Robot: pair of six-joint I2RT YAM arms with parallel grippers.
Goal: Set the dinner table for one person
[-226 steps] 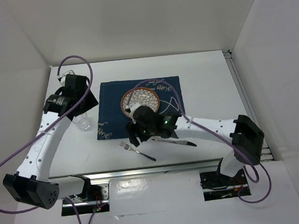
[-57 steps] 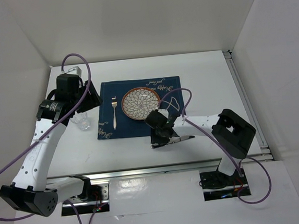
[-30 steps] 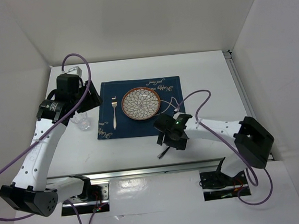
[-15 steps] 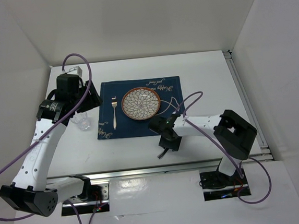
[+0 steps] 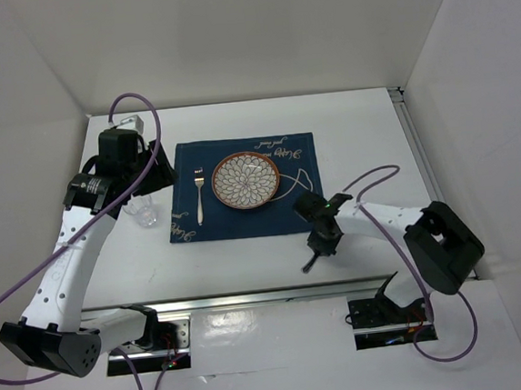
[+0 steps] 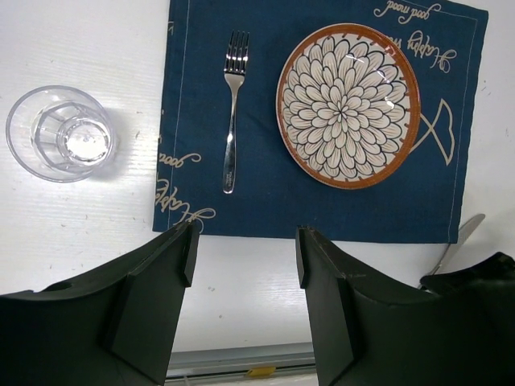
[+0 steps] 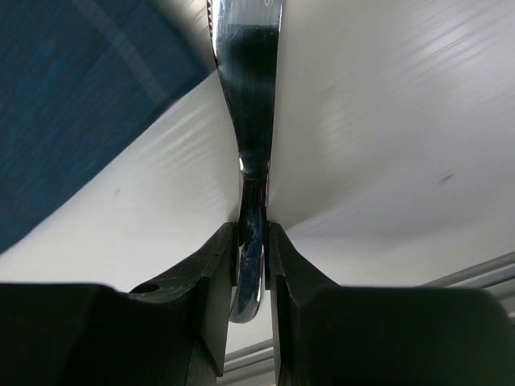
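- 2 fingers of the right gripper are clamped on the handle of a table knife. The blade runs forward from the grip toward the near right corner of the navy placemat.
- The dinner table lies directly under that gripper, which sits low over the white top just off the mat's near right corner. Whether the knife touches the top I cannot tell.
- The left gripper hovers well above the dinner table near the mat's left edge, jaws apart with nothing between them.
- Counts: 1 knife, 1 fork, 1 patterned plate, 1 clear glass, 1 placemat, 2 arms.
- The fork lies on the mat left of the plate, tines toward the far side and apart from the plate. The plate sits near the mat's middle. The glass stands upright on the white top just left of the mat, not touching it.
- Bare white top runs from the mat's right edge to the metal rail along the table's right side. A narrower strip lies between the mat's near edge and the arm bases.
- White walls close the left, far and right sides.
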